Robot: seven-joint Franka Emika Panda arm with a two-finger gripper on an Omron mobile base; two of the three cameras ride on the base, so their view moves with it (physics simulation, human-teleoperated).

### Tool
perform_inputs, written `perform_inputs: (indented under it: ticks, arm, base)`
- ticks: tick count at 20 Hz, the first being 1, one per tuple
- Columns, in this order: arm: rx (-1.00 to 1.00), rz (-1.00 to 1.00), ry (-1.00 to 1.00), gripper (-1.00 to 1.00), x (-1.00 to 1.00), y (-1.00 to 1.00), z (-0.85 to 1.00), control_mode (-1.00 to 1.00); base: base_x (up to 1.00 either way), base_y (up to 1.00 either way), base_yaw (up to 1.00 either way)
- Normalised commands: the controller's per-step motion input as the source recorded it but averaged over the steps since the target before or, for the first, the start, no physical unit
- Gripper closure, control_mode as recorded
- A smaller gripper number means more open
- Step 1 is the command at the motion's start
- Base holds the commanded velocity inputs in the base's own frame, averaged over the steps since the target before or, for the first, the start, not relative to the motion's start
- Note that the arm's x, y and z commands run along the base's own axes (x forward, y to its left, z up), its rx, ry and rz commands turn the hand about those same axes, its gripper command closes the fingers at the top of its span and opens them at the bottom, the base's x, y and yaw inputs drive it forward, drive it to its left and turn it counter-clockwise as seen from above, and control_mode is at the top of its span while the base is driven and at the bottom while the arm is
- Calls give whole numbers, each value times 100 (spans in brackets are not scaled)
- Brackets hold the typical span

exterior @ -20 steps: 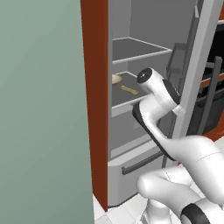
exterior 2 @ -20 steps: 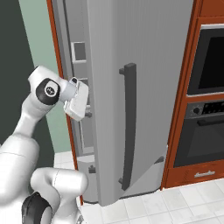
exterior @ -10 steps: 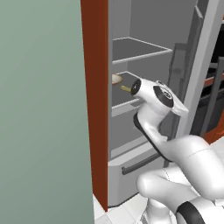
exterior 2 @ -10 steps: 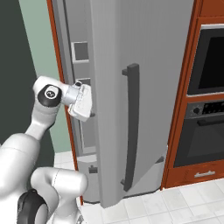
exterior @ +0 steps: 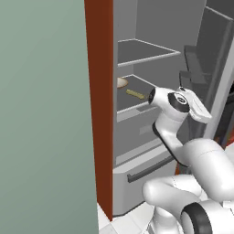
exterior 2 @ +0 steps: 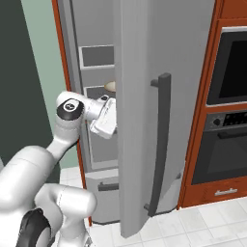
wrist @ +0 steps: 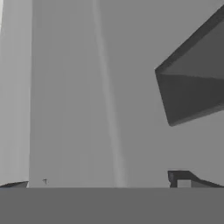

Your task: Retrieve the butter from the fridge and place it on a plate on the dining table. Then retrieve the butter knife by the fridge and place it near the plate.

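The first step is judged to be in hand: the butter [exterior: 135, 94] is yet to be fetched. The fridge [exterior: 151, 137] is seen open, and the butter lies on a grey inner shelf [exterior: 132, 98], just beside a tan round item [exterior: 121, 82] at the shelf's left. The arm's wrist is raised in front of that shelf, close to the butter. The gripper's opening cannot be told, and nothing is seen held. Next, the hand probably needs to keep pushing the fridge door further open.
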Motion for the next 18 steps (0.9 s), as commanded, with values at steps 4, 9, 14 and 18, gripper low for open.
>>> perform_inputs:
  ticks: [4,9,14,18]
  arm:
    - [0,-10,10,-100,-58,-100,28,-100]
    - [0,-5,14,-100,-36,-100,21,-100]
    - [0,0,15,-100,0,-100,6,-100]
    - [-1,-3,7,-100,-7,-83,4,-100]
  base:
    - [0,0,0]
    - [0,0,0]
    - [0,0,0]
    - [0,0,0]
